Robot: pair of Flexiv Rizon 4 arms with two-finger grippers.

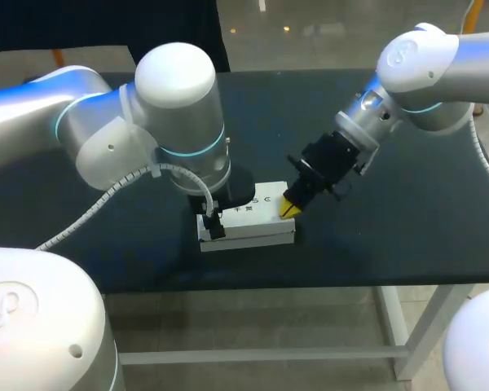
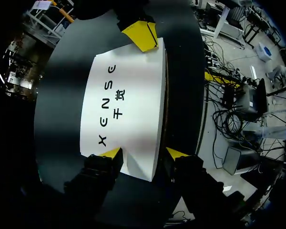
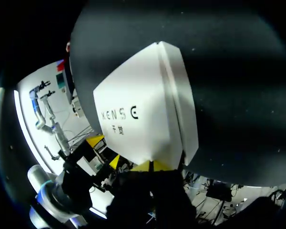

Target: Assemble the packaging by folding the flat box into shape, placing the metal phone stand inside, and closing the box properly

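Box point(image 1: 257, 217) lies lengthwise left-right, left hand point(image 2: 144, 153) closing around its end, right hand point(image 1: 292, 209) closed.

1. There was one white box point(image 1: 248, 220).
2. There was one dark tabletop point(image 1: 407, 228).
3. There were two arms: the left arm point(image 1: 122, 122) and the right arm point(image 1: 424, 65).
4. There were two pincers: the left pincer point(image 2: 143, 155) and the right pincer point(image 1: 291, 209).
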